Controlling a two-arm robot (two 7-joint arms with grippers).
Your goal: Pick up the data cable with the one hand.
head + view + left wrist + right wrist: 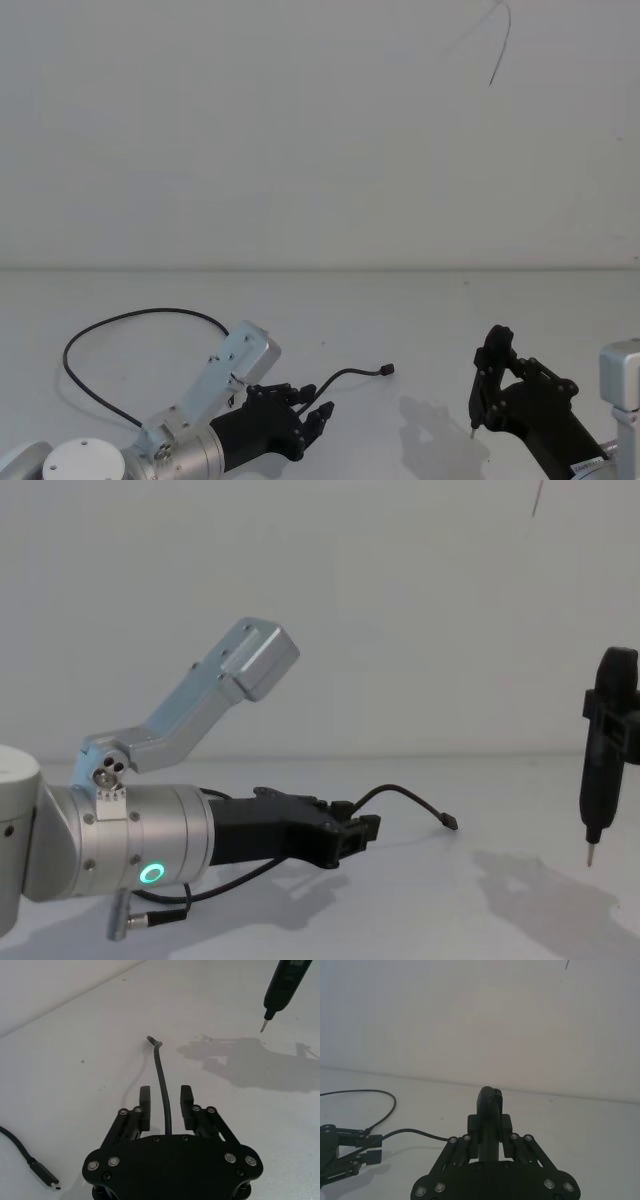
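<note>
Left gripper (165,1094) is sitting low over the white table (420,310), near the robot's body, and it's released: both fingers (145,1104) are standing apart with the data cable (162,1072) running straight through the gap. There's daylight on each side, so nothing is pinching it. From the chest camera the cable is arching up out of the fingertips and dropping to its small black plug (452,823) further forward. Behind the gripper, the rest of it is lying on the table in a big loop (95,335) out to the robot's left. Over on the right, well apart from the cable, the right gripper (490,1127) is clenching a slim black tool (603,750), holding it upright, pale tip (589,856) pointing down above the table.
</note>
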